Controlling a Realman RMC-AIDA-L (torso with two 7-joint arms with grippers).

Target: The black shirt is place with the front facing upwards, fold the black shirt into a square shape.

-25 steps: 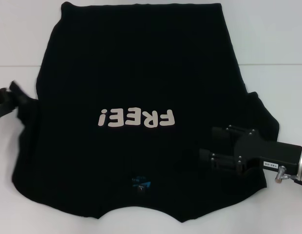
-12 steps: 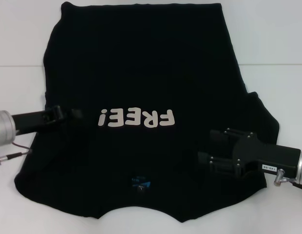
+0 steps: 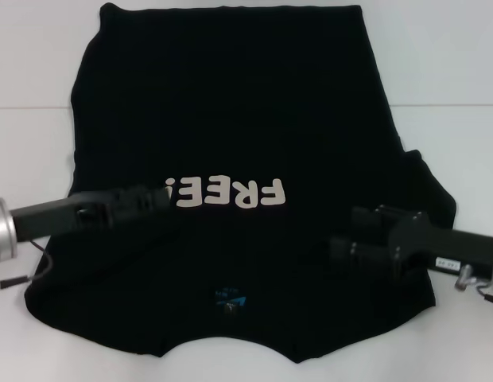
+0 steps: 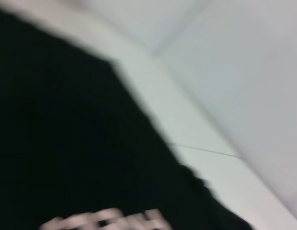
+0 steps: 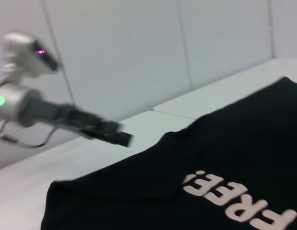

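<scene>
The black shirt [image 3: 230, 103] lies spread on the white table with its cream "FREE!" lettering [image 3: 230, 192] facing up and its blue neck label [image 3: 230, 301] toward me. My left gripper [image 3: 159, 196] reaches in from the left, low over the shirt, and its tip covers the lettering's exclamation mark. The right wrist view also shows that left gripper [image 5: 120, 139], beyond the shirt [image 5: 196, 158]. My right gripper [image 3: 347, 231] hovers open over the shirt's right side, with nothing between its fingers. Black cloth [image 4: 67, 143] fills most of the left wrist view.
The white table [image 3: 453, 64] shows bare surface to the left, right and back of the shirt, and a seam line crosses it. In the wrist views a pale panelled wall [image 5: 139, 48] stands behind the table.
My left arm has swept in from the table's left edge across the shirt to the lettering. The left sleeve that stuck out on the table no longer shows there. The right gripper shifted slightly.
</scene>
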